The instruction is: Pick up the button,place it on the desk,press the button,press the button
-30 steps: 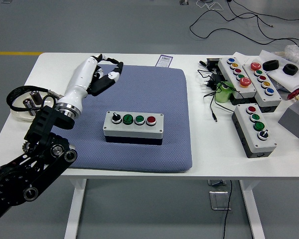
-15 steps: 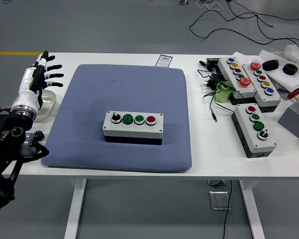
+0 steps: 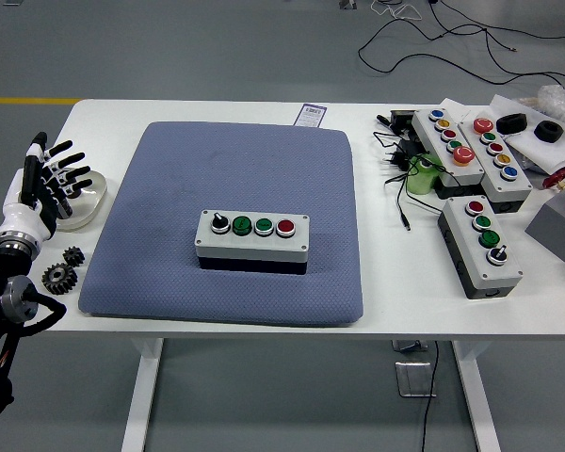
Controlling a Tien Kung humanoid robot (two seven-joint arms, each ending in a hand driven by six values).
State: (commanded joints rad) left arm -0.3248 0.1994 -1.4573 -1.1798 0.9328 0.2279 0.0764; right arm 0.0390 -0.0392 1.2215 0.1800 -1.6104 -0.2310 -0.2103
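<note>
Grey floor with loose black cables ran behind the white surface [image 3: 217,113] you were working at. On it lay a blue-grey pad [image 3: 226,179], and on the pad's near half sat the button box [image 3: 252,241], flat, with a black selector knob, two green buttons and a red button in a row along its top. Nothing touched it.

At the surface's left edge you had the left hand [image 3: 40,184], white-backed, fingers spread and released, holding nothing. It overlapped a shallow clear dish [image 3: 87,202]; what the dish held could not be made out, since the hand covered part of it. Two small dark gears [image 3: 62,268] lay on the surface near the front-left corner, just beside the pad's edge. The left arm below the hand was cut off by the frame.

Toward the right edge stood three more grey button boxes [image 3: 480,247], two side by side at the back and one nearer the front. Beside them were a green object [image 3: 420,176] tangled in black wires, two black rings [image 3: 511,122] and a grey block partly cut off.
</note>
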